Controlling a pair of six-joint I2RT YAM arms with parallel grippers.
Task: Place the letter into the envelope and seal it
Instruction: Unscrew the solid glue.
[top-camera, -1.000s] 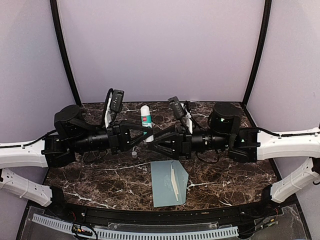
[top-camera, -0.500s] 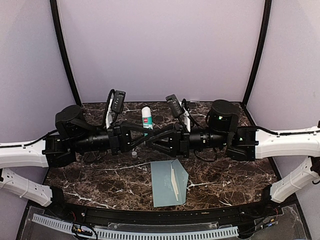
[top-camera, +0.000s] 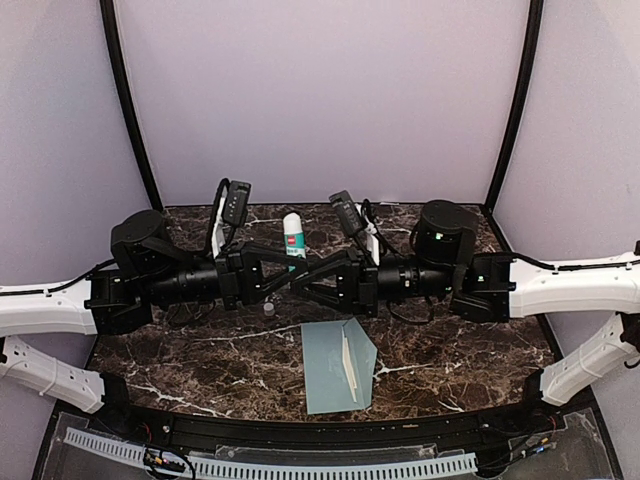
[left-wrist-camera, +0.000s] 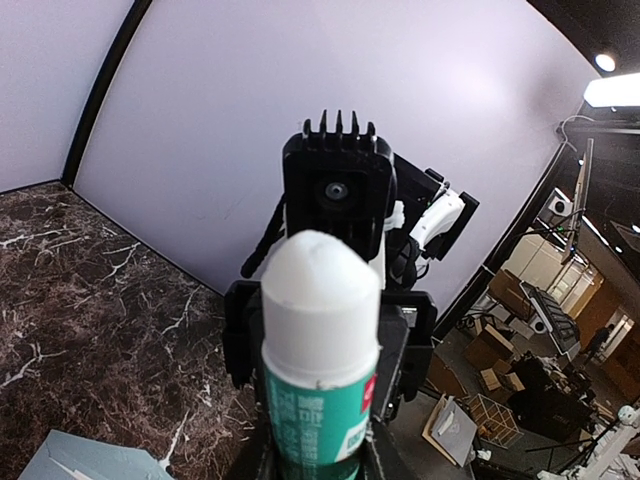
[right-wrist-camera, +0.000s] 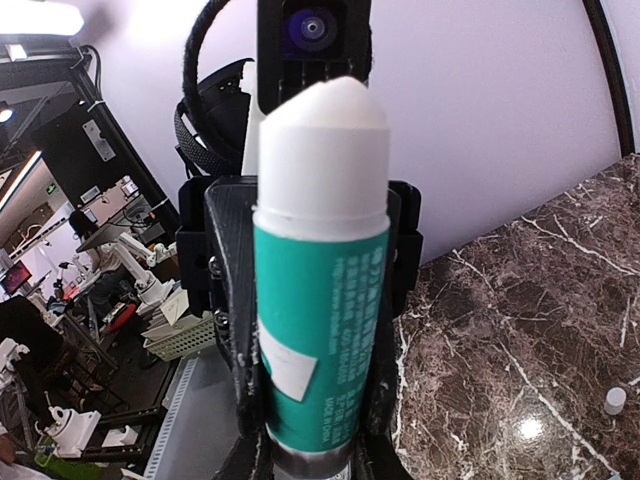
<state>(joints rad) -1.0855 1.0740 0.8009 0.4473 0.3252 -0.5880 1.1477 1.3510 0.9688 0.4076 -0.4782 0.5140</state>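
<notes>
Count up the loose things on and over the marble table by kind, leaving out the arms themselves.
envelope: 1
glue stick: 1
small white cap: 1
Total: 3

left end effector: clamped | right end effector: clamped | facing, tips crossed

Polished stone, matt paper, smooth plastic.
Glossy dark marble-look table, white-veined, catching glare; at six o'clock, matt, smooth grey-teal paper envelope; at centre, glue stick in smooth white plastic with a satin teal printed label; nearby, small white plastic cap.
</notes>
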